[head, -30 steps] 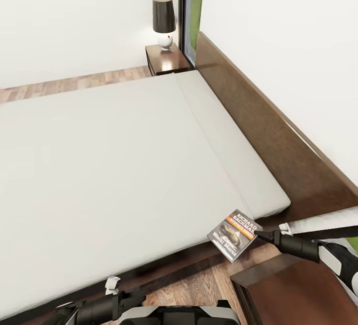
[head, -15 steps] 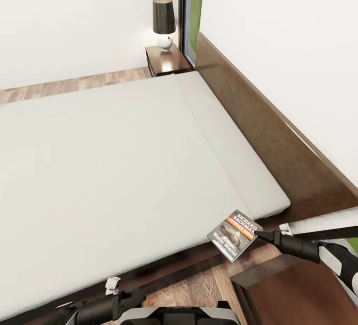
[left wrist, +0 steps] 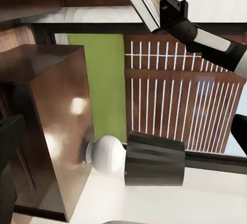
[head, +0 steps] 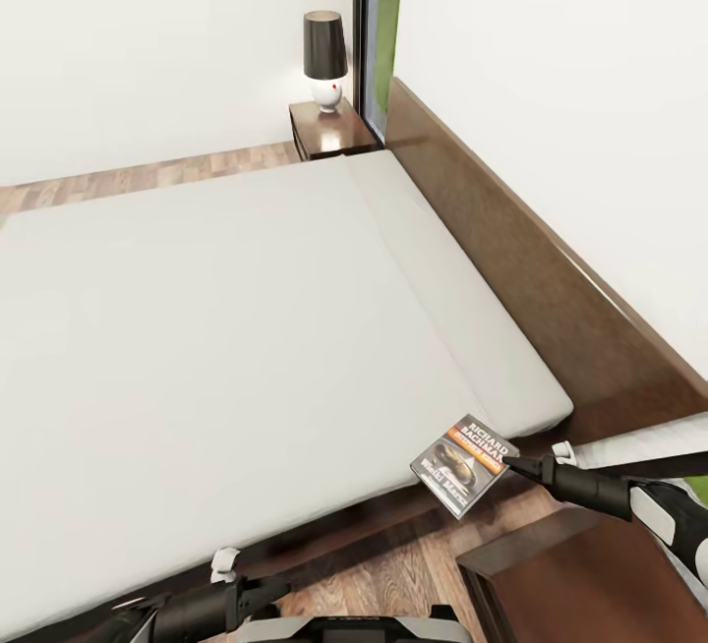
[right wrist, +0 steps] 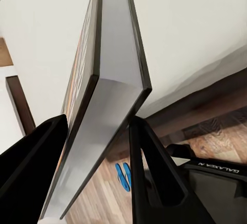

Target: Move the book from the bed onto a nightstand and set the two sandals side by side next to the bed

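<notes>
The book [head: 462, 464], a dark hardcover with an orange band, hangs in the air just off the near corner of the bed [head: 226, 328]. My right gripper [head: 509, 467] is shut on the book's edge. In the right wrist view the book [right wrist: 110, 80] stands edge-on between the black fingers [right wrist: 154, 172]. Past it, the blue sandals [right wrist: 123, 176] lie small on the wood floor by the bed frame. A nightstand [head: 580, 574] stands below my right arm. The other nightstand [head: 334, 127] is at the bed's far side. My left gripper [head: 270, 588] is low by the bed's near edge, open and holding nothing.
A lamp [head: 324, 58] with a black shade stands on the far nightstand, beside a tall window [head: 379, 24]. The dark headboard [head: 511, 269] runs along the white wall. In the left wrist view a matching lamp [left wrist: 139, 157] stands by the near nightstand [left wrist: 51, 131].
The whole head view has shifted a little, so the camera moved. The book and my right gripper hold the same spot in it.
</notes>
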